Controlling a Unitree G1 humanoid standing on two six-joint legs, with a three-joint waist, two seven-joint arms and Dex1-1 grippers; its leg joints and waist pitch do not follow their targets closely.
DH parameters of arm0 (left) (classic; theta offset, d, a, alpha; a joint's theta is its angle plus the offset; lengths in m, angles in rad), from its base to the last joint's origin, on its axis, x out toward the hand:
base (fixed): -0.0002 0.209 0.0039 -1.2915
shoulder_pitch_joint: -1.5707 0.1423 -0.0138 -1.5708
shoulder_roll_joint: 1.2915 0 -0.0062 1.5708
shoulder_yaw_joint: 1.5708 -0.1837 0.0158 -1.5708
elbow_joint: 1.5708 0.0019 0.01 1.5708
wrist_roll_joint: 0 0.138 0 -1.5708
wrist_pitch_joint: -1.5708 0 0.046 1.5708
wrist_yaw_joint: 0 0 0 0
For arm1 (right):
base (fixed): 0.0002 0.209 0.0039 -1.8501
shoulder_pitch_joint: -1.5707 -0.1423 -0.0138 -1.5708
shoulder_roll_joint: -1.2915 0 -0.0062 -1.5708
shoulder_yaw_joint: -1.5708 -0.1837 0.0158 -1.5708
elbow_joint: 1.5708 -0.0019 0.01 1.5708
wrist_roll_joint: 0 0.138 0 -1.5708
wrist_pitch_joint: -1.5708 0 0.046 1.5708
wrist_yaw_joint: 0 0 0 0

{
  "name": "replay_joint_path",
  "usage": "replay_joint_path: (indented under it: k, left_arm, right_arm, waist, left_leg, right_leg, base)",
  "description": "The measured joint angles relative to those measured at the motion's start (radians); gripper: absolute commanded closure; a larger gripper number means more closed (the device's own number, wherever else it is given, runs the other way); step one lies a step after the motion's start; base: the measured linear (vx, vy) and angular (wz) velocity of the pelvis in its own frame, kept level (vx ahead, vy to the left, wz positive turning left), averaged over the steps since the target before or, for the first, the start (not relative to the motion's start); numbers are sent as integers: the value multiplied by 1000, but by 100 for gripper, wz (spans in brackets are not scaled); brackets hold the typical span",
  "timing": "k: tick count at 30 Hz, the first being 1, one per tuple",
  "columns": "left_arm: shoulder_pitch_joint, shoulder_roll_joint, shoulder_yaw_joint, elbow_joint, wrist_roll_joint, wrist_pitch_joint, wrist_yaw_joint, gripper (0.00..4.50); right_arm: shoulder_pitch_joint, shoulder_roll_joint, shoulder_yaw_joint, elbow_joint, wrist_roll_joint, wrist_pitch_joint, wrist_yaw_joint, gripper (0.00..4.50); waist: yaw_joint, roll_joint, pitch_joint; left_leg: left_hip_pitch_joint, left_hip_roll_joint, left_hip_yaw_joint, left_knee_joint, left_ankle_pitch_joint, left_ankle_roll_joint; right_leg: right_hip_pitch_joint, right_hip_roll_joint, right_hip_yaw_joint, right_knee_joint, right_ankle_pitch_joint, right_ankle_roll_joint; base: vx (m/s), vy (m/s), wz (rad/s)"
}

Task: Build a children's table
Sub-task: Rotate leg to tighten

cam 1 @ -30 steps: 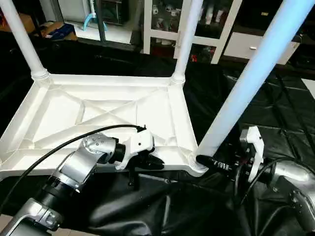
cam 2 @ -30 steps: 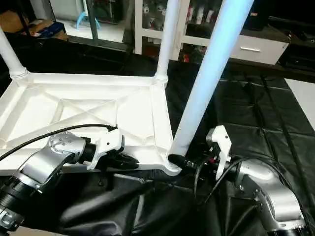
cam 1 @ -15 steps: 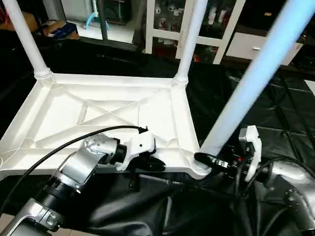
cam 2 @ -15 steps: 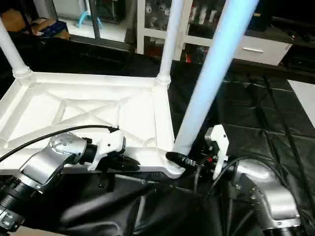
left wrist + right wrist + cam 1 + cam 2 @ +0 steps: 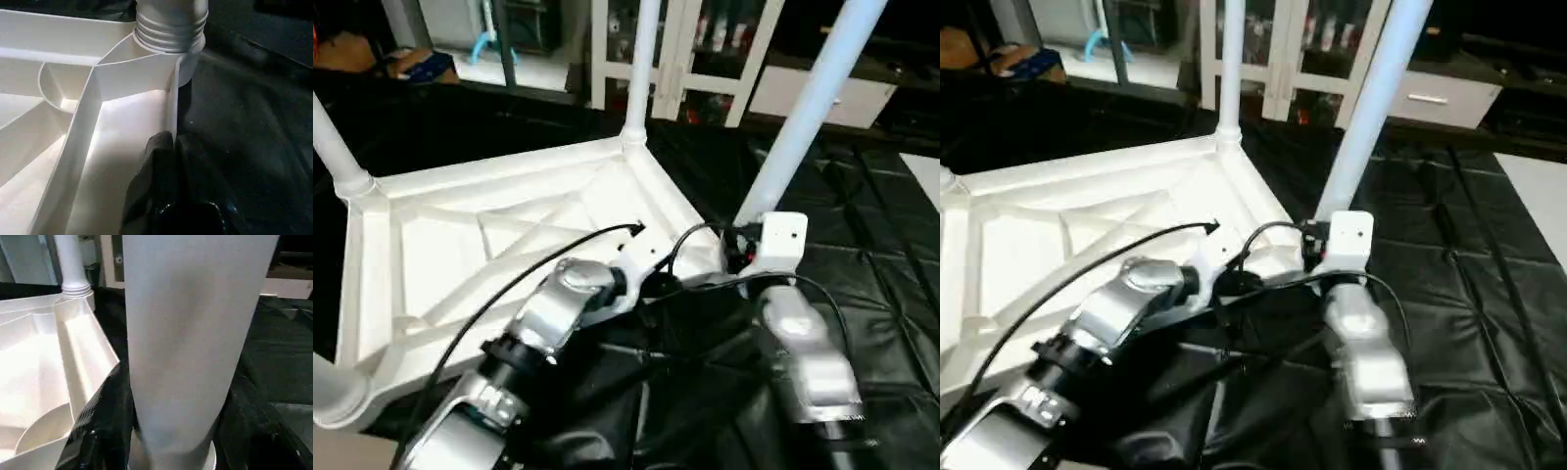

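The children's table lies upside down: a white ribbed top (image 5: 460, 245) with white legs standing in its corner sockets. One leg (image 5: 641, 59) rises at the far corner, another (image 5: 331, 137) at the left. My right gripper (image 5: 736, 238) is shut on the base of a third leg (image 5: 808, 98), with a black finger (image 5: 105, 421) pressed on each side just above the socket. My left gripper (image 5: 176, 142) is shut on the top's thin rim wall (image 5: 172, 98), close to that same corner socket (image 5: 171, 29).
A black sheet (image 5: 881, 255) covers the floor under and to the right of the table. The white glass-door cabinet (image 5: 705, 39) stands behind it. Black cables (image 5: 509, 294) loop over my forearms. A rounded corner (image 5: 333, 392) sits at the near left.
The table top has swung round, its near right corner and leg moving away from me with both grippers. My right fingers have closed in on the leg.
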Motion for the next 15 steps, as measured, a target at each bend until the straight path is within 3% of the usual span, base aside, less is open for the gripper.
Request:
replay_joint_path:
  k: [3,4,12,15]
  left_arm:
    - [-2,7,-1,-3,7,-8,-2,450]
    - [0,24,-2,-11,7,-16,-13,450]
    - [65,190,-24,-98,-14,-166,-194,450]
    - [100,261,-26,-130,-33,-224,-298,450]
  right_arm:
    - [-12,5,-5,25,13,-33,13,261]
    - [-10,-7,-6,25,28,-42,60,205]
    - [29,-185,58,-30,67,-80,371,134]
    - [57,-257,57,-74,191,-17,570,110]
  waist:
    - [-1,0,0]
    - [-2,0,0]
    - [1,1,1]
    - [2,1,2]
  left_leg:
    - [0,0,0,0,0,0]
    - [0,0,0,0,0,0]
    - [0,3,0,-5,0,0]
    - [0,3,0,-5,-1,1]
  right_leg:
    - [0,0,0,0,3,-1]
    - [-1,0,0,0,4,-3]
    - [-3,2,-2,1,3,-1]
    - [-3,2,-2,1,3,-1]
  base:
    - [0,0,0]
    - [0,0,0]
    - [0,0,0]
    - [0,0,0]
